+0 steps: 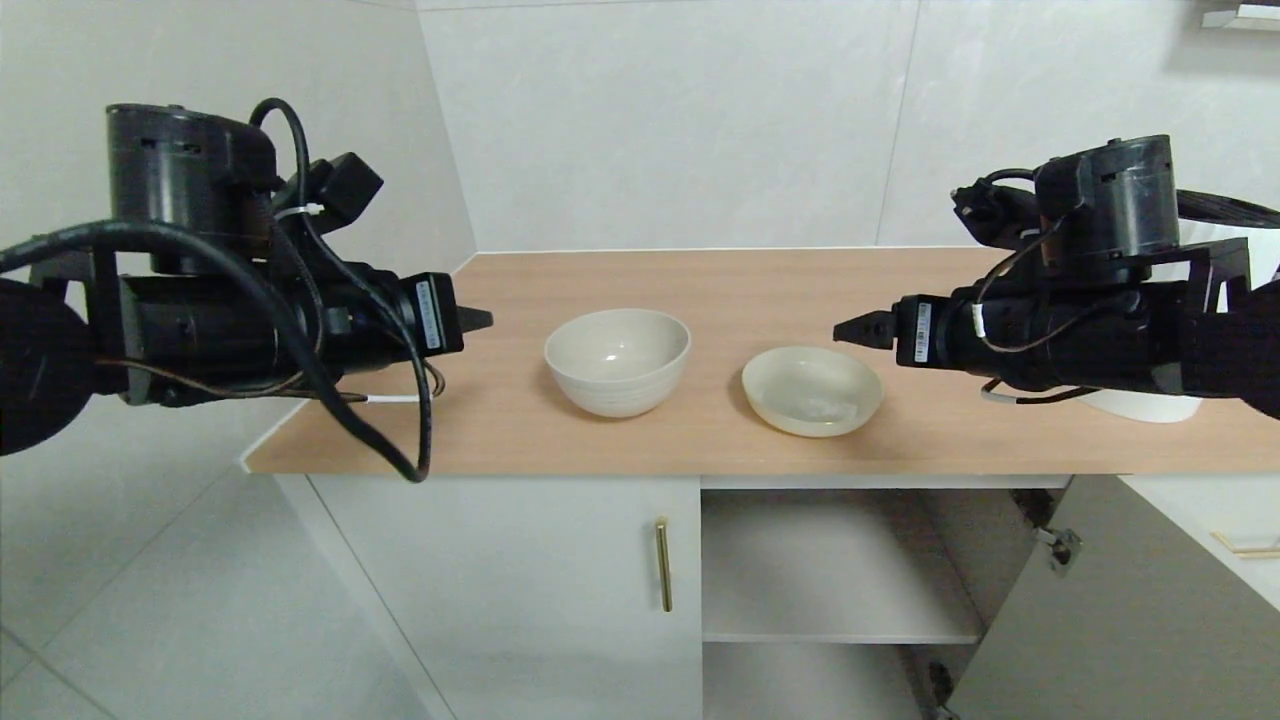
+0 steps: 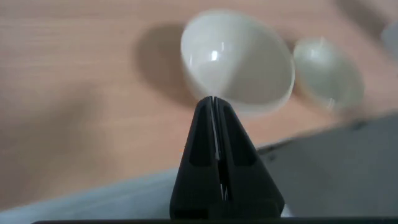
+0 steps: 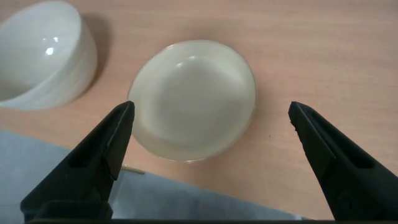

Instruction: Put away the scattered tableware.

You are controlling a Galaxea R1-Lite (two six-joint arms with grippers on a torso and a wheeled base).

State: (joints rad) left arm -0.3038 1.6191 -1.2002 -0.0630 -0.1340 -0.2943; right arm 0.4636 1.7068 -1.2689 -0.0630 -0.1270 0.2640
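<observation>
On the wooden counter stand a deep white bowl and, to its right, a shallow cream dish. My left gripper hangs shut with nothing in it, left of the bowl and above the counter's left end; its wrist view shows the closed fingers before the bowl and the dish. My right gripper is open, just above the dish's right side. In its wrist view the gripper straddles the dish from above, with the bowl off to one side.
Below the counter a cabinet stands open, with a bare white shelf and its door swung out to the right. The left door with a gold handle is closed. A white object sits behind my right arm. Walls close the counter's back and left.
</observation>
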